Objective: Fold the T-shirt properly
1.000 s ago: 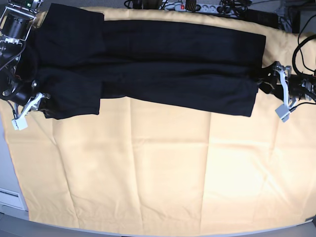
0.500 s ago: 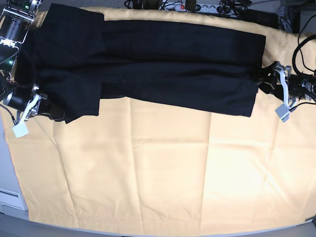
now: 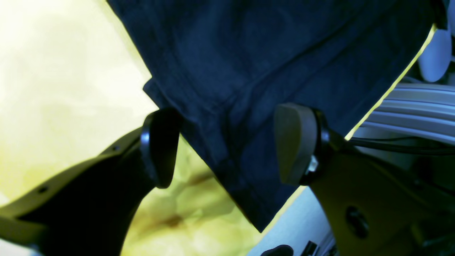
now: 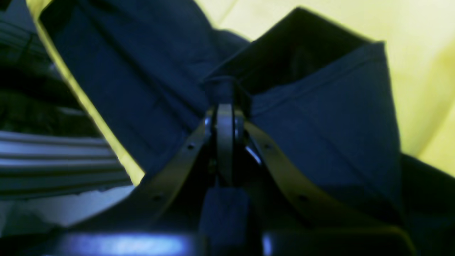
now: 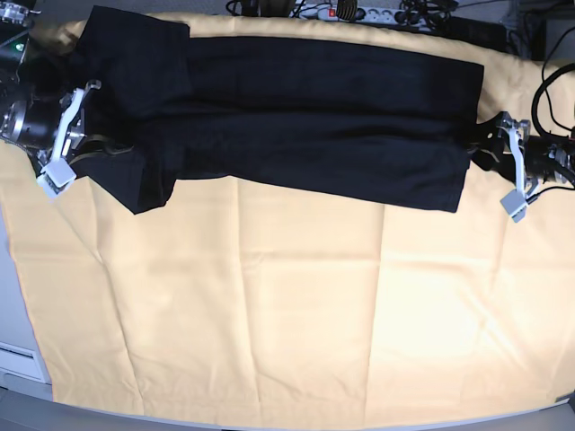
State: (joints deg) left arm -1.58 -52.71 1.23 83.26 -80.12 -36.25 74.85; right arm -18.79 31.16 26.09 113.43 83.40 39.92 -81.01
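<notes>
The black T-shirt (image 5: 314, 117) lies stretched across the far part of the pale yellow cloth (image 5: 287, 314). My right gripper (image 5: 94, 144), at the left of the base view, is shut on the shirt's left end and holds a pinched fold raised. In the right wrist view the right gripper (image 4: 224, 103) is closed, with the shirt's fabric (image 4: 320, 124) tented around it. My left gripper (image 5: 481, 151) is at the shirt's right end. In the left wrist view the left gripper (image 3: 227, 145) is open, and the shirt's corner (image 3: 266, 53) lies between the fingers (image 3: 296, 144).
A power strip and cables (image 5: 350, 11) lie along the far edge. More cables (image 5: 548, 90) hang by the arm at the right. The yellow cloth reaches the table's front edge (image 5: 269, 422).
My right gripper has moved toward the far edge and slightly inward, dragging the shirt's left lower flap with it. The left arm and the shirt's right end have not moved.
</notes>
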